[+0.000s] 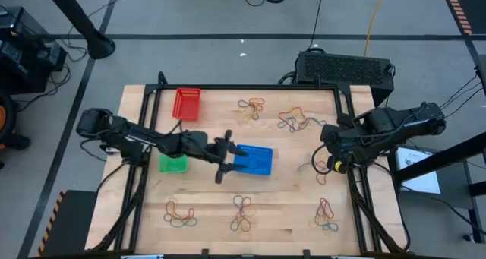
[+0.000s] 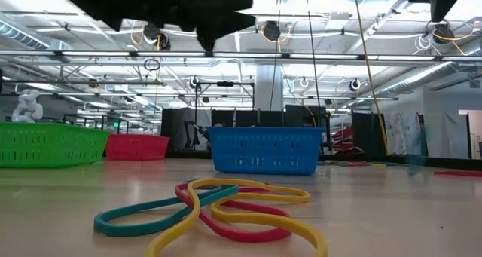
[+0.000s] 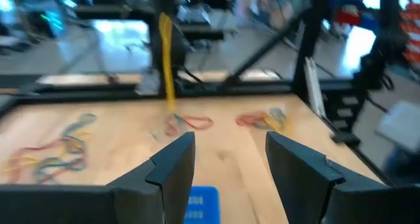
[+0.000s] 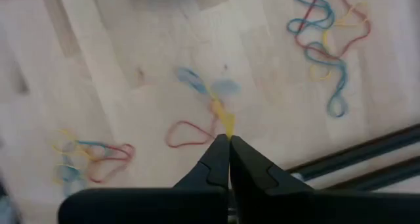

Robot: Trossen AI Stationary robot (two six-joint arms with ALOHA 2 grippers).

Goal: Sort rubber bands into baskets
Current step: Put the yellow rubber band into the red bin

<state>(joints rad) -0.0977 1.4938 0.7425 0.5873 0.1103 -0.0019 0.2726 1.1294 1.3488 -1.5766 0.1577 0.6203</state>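
The blue basket [image 1: 257, 160] stands mid-table, the green basket [image 1: 173, 164] to its left, and the red basket [image 1: 187, 104] at the far left. My left gripper [image 1: 225, 157] hovers open and empty at the blue basket's left end, which also shows in the left wrist view [image 3: 200, 203]. My right gripper [image 4: 229, 140] is at the table's right side [image 1: 331, 146], shut on a yellow rubber band [image 4: 224, 117]. A blurred blue band [image 4: 197, 81] trails from the yellow one. Heaps of coloured rubber bands [image 1: 252, 107] lie around the table. My right gripper pinches the yellow band's near end [image 4: 228, 127] between its two fingertips, coming from above and pointing down at a slant. The band stretches away beyond the tips with the blue band on it. I cannot tell whether its far end lies on the wood.
Further band heaps lie at the far right [image 1: 294, 121], at the right [image 1: 319, 168] and along the near edge [image 1: 180, 213] [image 1: 241, 213] [image 1: 326, 215]. A red loop [image 4: 187, 133] lies under my right gripper. A black box [image 1: 343, 67] stands behind the table.
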